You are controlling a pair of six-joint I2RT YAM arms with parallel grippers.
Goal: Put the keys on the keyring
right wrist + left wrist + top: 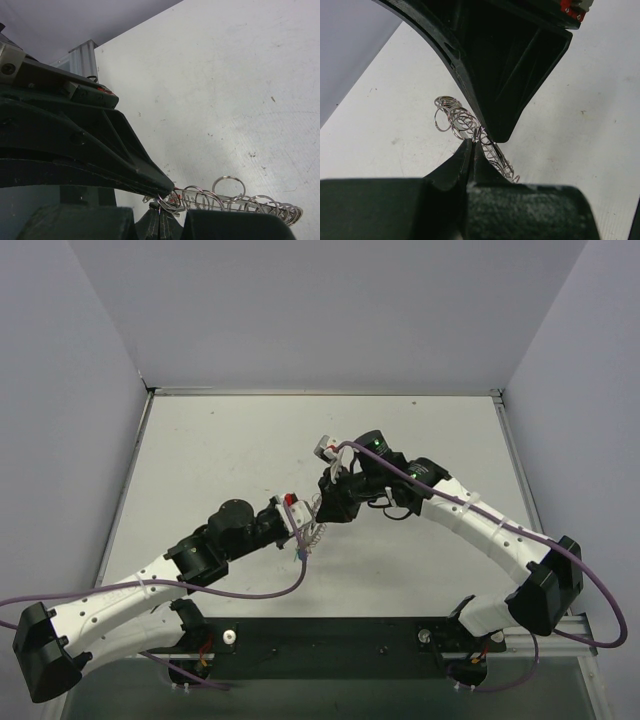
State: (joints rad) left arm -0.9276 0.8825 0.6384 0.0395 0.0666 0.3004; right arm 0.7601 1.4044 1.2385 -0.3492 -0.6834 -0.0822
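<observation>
Both arms meet on the keyring at the middle of the bench [220,440].

In the left wrist view the left gripper [473,143] rises from the lower edge with its jaws fully closed on a strand of the keyring [456,117]. The right gripper [498,134] comes down from the top to the same spot, jaws likewise closed and apparently nipping the wire. The coil's long axis runs from centre left to lower right of that frame and crosses between the two tips, so both arms are equally near and touching it. The next move likely turns on prying a loop apart at that pinch. No keys are to be seen on it.
</observation>
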